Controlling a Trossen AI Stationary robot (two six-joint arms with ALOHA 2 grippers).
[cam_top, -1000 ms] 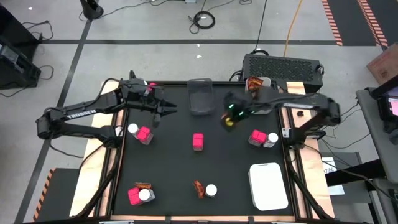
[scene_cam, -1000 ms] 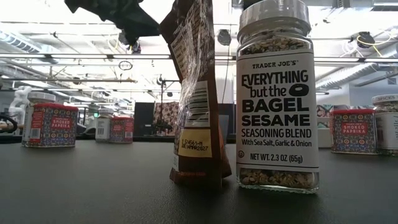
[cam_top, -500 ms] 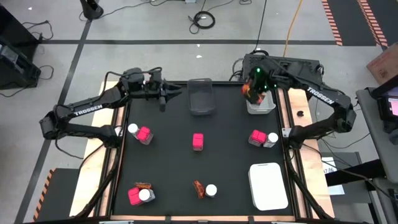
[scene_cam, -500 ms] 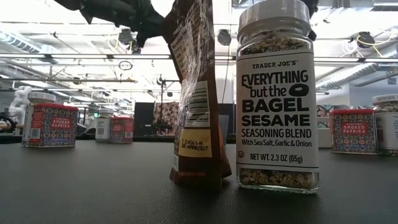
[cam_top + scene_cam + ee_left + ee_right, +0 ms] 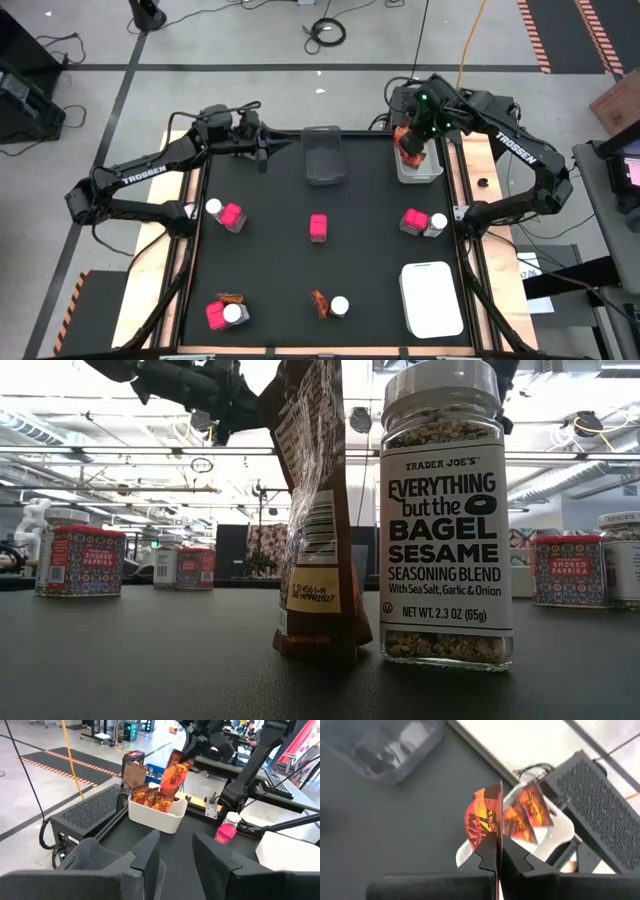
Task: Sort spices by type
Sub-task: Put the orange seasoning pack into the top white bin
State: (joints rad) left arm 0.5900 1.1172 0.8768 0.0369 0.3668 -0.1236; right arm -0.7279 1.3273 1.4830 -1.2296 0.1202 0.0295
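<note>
My right gripper (image 5: 411, 133) is shut on an orange-red sachet (image 5: 487, 817) above the white bin (image 5: 422, 170) at the table's far right, which holds other sachets (image 5: 152, 800). My left gripper (image 5: 175, 857) stands open and holds nothing, raised near the far left edge beside the dark grey tray (image 5: 325, 158). Pink packs (image 5: 318, 227) and white-lidded jars (image 5: 340, 305) stand on the black table. Two sachets (image 5: 319, 300) lie near the front. My right gripper pinches the sachet's upper edge (image 5: 496, 845) between its two fingers, which slant down from above. The sachet hangs tilted below the fingers, clear of the table, its lower end (image 5: 169, 787) just over the sachets in the bin.
A second white bin (image 5: 432, 298) sits at the near right. A black box (image 5: 455, 103) stands behind the far right bin. In the low view a jar (image 5: 445, 510) and a brown sachet (image 5: 320, 510) stand close to the camera.
My right gripper has carried the sachet from over the table's far middle toward the far right corner and now holds it above the white bin. My left gripper has drawn back toward the far edge, staying open.
</note>
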